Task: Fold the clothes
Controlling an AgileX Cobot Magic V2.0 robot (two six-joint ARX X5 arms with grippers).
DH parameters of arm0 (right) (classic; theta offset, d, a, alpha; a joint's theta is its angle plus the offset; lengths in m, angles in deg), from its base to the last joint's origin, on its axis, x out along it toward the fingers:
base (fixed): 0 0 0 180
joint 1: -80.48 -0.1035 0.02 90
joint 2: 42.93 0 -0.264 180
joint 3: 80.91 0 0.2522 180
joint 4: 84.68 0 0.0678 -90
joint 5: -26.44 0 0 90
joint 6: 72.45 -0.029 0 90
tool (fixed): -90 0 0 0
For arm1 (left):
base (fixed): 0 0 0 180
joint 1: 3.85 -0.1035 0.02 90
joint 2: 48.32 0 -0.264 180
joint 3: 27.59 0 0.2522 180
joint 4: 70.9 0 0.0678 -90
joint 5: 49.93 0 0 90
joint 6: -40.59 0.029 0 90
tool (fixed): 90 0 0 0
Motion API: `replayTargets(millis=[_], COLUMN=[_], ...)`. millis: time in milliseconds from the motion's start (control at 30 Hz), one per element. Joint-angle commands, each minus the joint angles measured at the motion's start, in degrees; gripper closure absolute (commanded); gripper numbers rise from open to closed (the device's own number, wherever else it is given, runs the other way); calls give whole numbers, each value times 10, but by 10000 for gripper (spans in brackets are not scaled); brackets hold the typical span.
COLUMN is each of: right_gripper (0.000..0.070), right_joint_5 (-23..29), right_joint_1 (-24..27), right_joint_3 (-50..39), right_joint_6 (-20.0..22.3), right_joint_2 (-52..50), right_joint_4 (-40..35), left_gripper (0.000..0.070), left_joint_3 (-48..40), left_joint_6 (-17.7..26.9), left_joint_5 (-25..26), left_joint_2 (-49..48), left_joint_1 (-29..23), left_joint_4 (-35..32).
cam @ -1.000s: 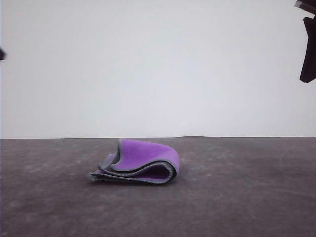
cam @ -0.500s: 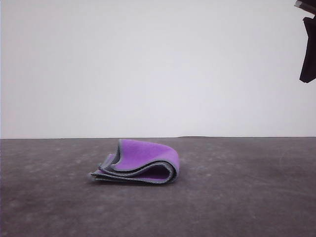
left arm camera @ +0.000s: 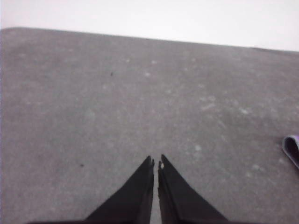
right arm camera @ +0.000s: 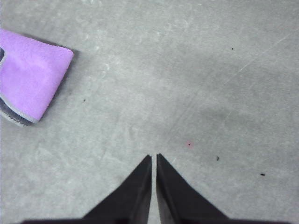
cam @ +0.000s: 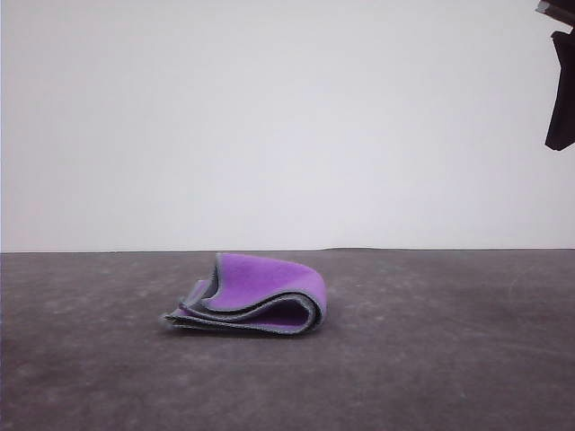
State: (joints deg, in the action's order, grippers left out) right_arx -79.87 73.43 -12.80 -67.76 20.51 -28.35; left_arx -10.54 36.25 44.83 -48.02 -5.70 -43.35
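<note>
The clothes (cam: 254, 296) lie folded on the dark grey table (cam: 431, 359), purple face up, dark grey-blue layers and a light edge showing along the front. The right wrist view has the purple cloth (right arm camera: 28, 79) at its edge, apart from my right gripper (right arm camera: 153, 157), which is shut with nothing in it. In the front view that arm's black part (cam: 561, 81) hangs high at the far right. My left gripper (left arm camera: 156, 162) is shut and empty above bare table, with a corner of the cloth (left arm camera: 292, 148) off to one side.
The table's far edge (cam: 359, 250) meets a plain white wall. Small dark specks (right arm camera: 217, 158) and a faint red dot (right arm camera: 189, 144) mark the tabletop near my right gripper.
A dark bit of the left arm at the front view's left edge one second ago is gone from that view now. The cloth and the right arm have not moved.
</note>
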Motion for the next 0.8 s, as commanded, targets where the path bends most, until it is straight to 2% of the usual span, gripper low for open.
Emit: replayTargets(millis=[0, 767], right_gripper=[689, 690], right_joint_5=[-1, -1], right_joint_1=[0, 0], right_joint_3=[4, 4], right_joint_6=[-2, -2], right_joint_2=[3, 3], right_joint_4=[-5, -5], left_gripper=[700, 700], left_joint_3=[-4, -13], left_joint_6=[-5, -12], left_joint_5=[-1, -1], left_joint_2=[-2, -1], left_joint_1=[-1, 0], left_joint_4=[0, 1])
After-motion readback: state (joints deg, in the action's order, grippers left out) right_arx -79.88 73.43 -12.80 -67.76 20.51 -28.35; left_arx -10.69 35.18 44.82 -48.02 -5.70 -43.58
